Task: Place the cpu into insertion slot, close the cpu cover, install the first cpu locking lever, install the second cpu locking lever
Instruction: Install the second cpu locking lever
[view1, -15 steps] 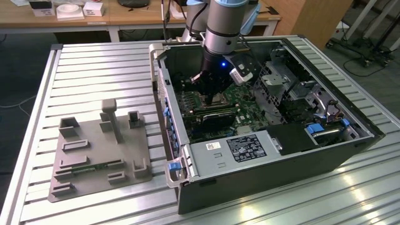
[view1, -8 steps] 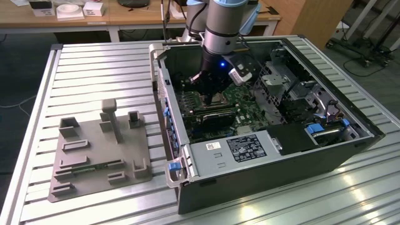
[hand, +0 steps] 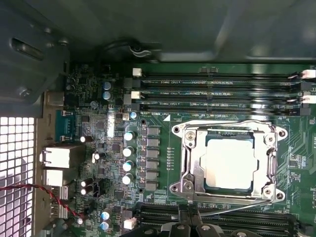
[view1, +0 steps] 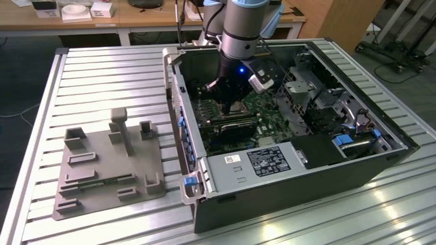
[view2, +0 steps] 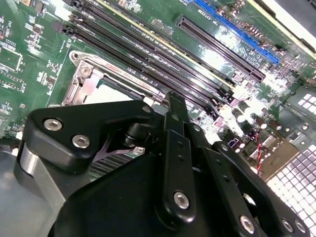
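While the open computer case [view1: 299, 153] lies on its side on a slatted metal table [view1: 102, 76], the arm [view1: 242, 25] reaches down into it from above, over the green motherboard [view1: 266, 109]. On the exterior view's left of the case, well apart from it, a grey fixture plate [view1: 109, 163] with upright blocks rests on the table.

Inside the case, the first wrist view shows the insertion slot [hand: 228, 162] bordered by green board, between two banks of long black memory slots [hand: 217, 91]. The cpu cover [hand: 190, 163], a silver-grey metal frame with a square window, lies flat over the socket. Through that window the cpu [hand: 229, 163] shows its pale metal top, seated in the slot. A thin wire lever [hand: 237, 206] runs slantwise along the edge of the frame nearest the gripper.

The gripper [hand: 186, 224] hangs just beside that edge of the socket; its black fingers [view2: 175, 123] appear drawn together with nothing between them. In the second wrist view a corner of the cover [view2: 89, 81] shows beyond the gripper's black linkage.
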`<state>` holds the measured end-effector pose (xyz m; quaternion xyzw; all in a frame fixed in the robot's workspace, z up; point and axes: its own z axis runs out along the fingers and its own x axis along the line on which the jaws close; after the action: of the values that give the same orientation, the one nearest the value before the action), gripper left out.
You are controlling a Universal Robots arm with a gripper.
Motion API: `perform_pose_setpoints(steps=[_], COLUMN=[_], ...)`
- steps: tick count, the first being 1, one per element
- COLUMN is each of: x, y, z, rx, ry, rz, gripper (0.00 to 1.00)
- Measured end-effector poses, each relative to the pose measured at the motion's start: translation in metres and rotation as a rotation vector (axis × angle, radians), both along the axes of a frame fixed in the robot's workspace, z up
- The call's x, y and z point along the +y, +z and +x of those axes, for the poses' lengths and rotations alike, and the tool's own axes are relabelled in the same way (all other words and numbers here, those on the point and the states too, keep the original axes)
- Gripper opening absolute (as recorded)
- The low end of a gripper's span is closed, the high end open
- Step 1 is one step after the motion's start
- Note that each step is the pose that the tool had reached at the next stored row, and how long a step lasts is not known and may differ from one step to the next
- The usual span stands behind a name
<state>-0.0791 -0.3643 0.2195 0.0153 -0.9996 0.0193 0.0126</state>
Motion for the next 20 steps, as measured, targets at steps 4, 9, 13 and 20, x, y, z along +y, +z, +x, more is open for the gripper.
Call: perform_pose_setpoints(steps=[4, 9, 13, 20], x=[0.0000, 0.0000, 0.0000, 0.0000], y=[-0.0005, -0.0017, -0.0035, -0.0079], z=[-0.0005, -0.0006, -0.0007, -0.0006], rx=[0.0003, 0.0003, 0.0005, 0.0019], ry=[0.000, 0.000, 0.000, 0.000], rz=[-0.0002, -0.0001, 0.0005, 0.0034], gripper=[0.10, 0.10, 0.10, 0.10])
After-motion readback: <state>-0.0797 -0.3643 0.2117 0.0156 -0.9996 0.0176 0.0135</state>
